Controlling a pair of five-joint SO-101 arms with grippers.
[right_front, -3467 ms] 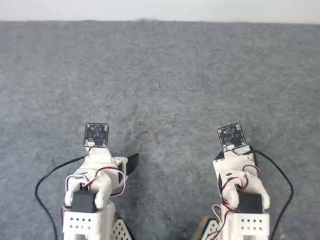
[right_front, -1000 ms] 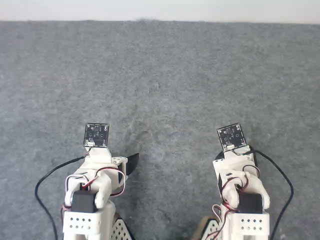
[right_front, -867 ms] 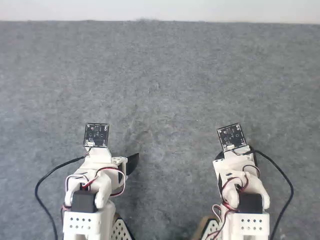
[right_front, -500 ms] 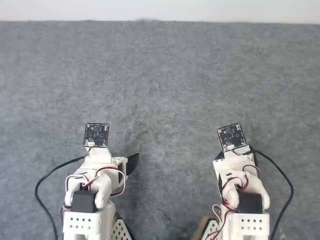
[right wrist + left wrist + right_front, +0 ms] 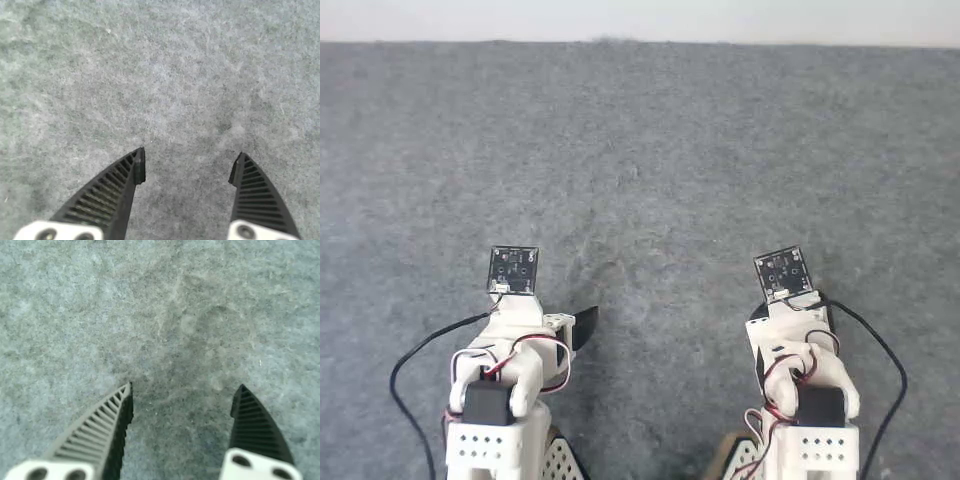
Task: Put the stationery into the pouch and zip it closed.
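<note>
1. High view spans the grey felt table end to end; the wrist views cannot.
2. Wrist views settle the tools: left tool and right tool both hang spread above the felt, pinching nothing.
3. Pouch, probably limp and light: pinch its rim beside the zip.
4. Stationery, likely stiff, light, apt to roll: grip mid-length. Where either lies cannot be told.

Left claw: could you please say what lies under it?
Grey felt table surface lies under the left claw, seen between its open fingers; patches beneath the fingers are covered.
</note>
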